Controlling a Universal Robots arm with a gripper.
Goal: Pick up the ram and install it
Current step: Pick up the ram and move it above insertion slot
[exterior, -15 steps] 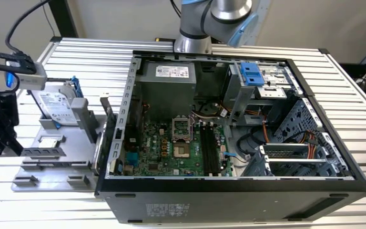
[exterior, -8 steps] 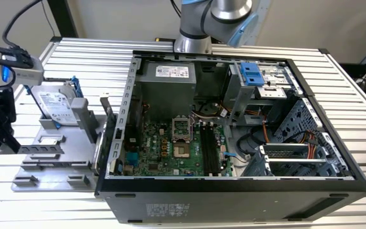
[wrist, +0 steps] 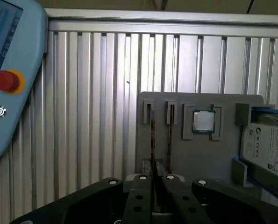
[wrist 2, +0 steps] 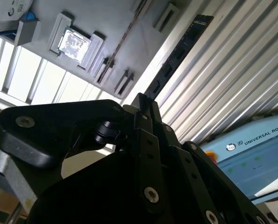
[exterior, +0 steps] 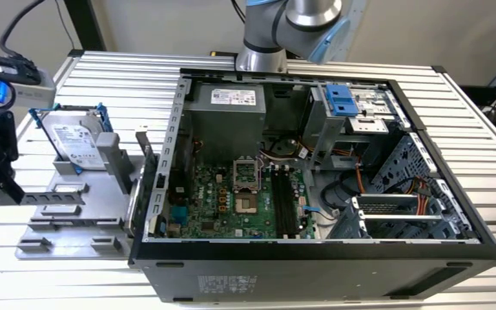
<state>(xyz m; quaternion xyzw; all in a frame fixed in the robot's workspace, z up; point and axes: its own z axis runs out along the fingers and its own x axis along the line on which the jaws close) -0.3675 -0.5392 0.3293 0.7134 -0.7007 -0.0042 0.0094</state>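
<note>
My gripper point(wrist 2: 141, 100) is shut on the ram point(wrist 2: 178, 53). The ram is a long dark stick with a row of black chips, and it runs away from the fingertips over the edge of the grey fixture point(wrist 2: 129, 51). In the first wrist view the ram point(wrist: 153, 140) shows edge-on as a thin line leading into the closed gripper point(wrist: 153, 179). I cannot tell whether it is clear of its slot. In the exterior view the black gripper point(exterior: 2, 194) hangs at the left edge, beside the fixture point(exterior: 67, 232).
The fixture also carries a small square silver processor point(wrist: 203, 121), a second thin edge-on stick point(wrist: 170, 135) and a hard drive in a blue frame point(exterior: 80, 142). The open computer case point(exterior: 317, 252) stands at the exterior view's right, with memory slots point(exterior: 284, 203) on its motherboard. A teach pendant point(wrist: 8, 79) lies nearby.
</note>
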